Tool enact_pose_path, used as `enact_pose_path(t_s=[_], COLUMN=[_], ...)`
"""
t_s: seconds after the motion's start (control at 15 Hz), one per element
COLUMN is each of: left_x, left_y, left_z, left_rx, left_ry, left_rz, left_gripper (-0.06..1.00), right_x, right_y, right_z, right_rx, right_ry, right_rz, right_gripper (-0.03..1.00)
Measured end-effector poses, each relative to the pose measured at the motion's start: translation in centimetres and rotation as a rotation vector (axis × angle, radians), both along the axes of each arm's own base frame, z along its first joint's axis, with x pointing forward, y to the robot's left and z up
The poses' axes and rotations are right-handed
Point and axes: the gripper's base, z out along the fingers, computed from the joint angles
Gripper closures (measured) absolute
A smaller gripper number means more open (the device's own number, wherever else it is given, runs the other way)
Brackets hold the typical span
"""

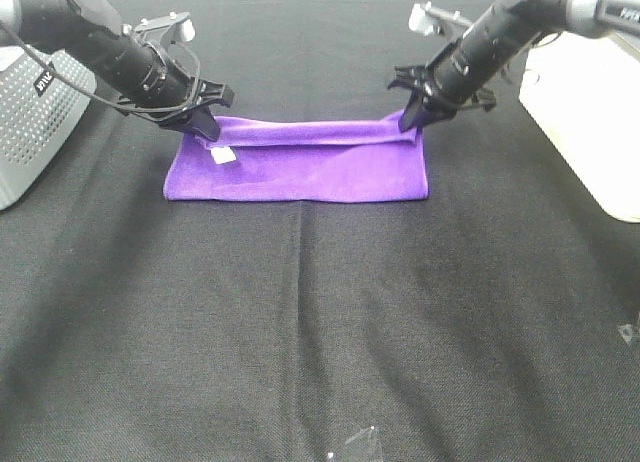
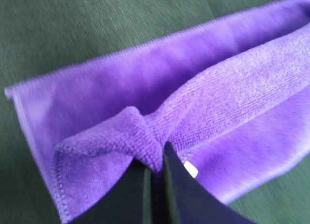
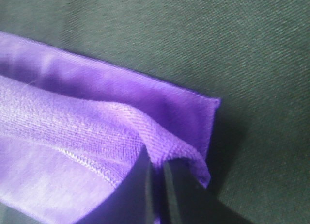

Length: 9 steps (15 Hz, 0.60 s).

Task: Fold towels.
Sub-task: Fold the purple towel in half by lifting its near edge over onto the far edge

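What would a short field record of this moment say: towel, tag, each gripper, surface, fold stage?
towel: purple towel, a wide strip lying flat, with a layer raised along its far edge
tag: white tag, near the left end
left gripper: shut on the far left corner
right gripper: shut on the far right corner
surface: black cloth
fold stage: corners not yet released

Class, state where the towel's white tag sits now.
In the exterior high view, the white tag lies near the left end of the purple towel, close beside the left gripper.
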Motion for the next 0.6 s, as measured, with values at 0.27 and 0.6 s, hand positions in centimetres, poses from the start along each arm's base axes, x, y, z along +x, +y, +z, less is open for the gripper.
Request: enact_pose_path(t_s=[0.27,0.6], left_x=[0.3,0.6], left_y=[0.5,1.0], left_z=[-0.9,-1.4], left_rx=[-0.007,-0.013], left_ry=[0.01,0.012], left_rz=[0.017,0.036], left_gripper=[0.94,0.81], right_x=[0.2,0.3], right_y=[0.0,0.0], right_z=[-0.9,-1.0], right_rx=[-0.005,0.002], right_ry=[0.005,-0.004], right_rz=[-0.005,-0.014], right_gripper=[0.95,0.89])
